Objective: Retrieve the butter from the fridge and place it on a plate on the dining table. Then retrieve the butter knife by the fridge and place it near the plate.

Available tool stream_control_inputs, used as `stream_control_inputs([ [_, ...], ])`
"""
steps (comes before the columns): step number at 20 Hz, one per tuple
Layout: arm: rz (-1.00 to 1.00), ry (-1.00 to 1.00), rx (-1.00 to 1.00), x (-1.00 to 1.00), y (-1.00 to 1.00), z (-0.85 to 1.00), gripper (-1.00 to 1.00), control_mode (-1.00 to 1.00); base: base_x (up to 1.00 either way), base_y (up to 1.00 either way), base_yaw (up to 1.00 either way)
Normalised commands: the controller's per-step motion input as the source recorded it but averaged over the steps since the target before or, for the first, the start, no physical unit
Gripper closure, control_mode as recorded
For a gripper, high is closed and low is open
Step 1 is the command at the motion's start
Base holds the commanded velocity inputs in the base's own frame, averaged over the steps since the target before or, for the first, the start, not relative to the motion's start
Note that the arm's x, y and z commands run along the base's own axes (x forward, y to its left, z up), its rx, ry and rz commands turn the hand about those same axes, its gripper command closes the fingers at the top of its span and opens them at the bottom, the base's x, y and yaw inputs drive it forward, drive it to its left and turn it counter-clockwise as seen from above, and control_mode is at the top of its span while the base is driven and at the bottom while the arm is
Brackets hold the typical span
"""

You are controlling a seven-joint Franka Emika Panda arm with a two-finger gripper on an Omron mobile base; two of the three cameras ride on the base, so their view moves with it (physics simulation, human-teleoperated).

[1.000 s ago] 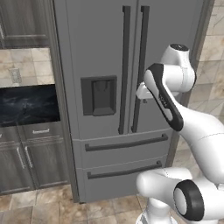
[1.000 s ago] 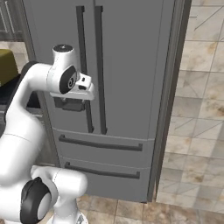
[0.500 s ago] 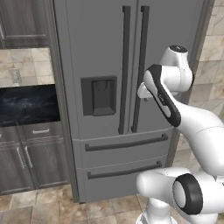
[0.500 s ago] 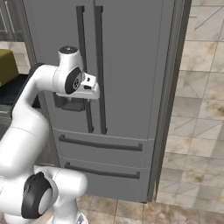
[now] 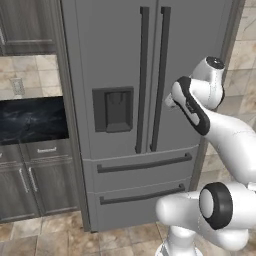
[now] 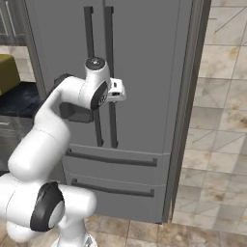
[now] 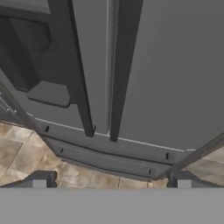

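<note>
Jaws spread wide and holding nothing, the gripper (image 7: 111, 183) hangs in front of the fridge (image 5: 125, 60), facing the two dark door handles (image 7: 120, 70) at the seam and apart from them. Both doors are shut, so the butter, judging by the task, is behind them and cannot be seen. The step in hand looks like the approach to open a door; next the jaws must line up around one handle, close on it and pull outward.
</note>
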Motion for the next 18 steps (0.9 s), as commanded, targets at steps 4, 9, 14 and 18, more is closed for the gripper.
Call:
stream_control_inputs([
  [4, -0.12, 0.01, -0.02, 0.82, 0.16, 0.01, -1.0, -1.0, 0.0, 0.0, 0.0],
  [9, -0.07, 0.01, 0.0, 0.69, 0.05, 0.0, -1.0, -1.0, 0.0, 0.0, 0.0],
  [14, 0.0, -0.01, 0.0, 0.53, 0.17, -0.04, -1.0, -1.0, 0.0, 0.0, 0.0],
  [18, 0.0, 0.0, 0.0, 0.69, 0.0, -0.12, -1.0, -1.0, 0.0, 0.0, 0.0],
])
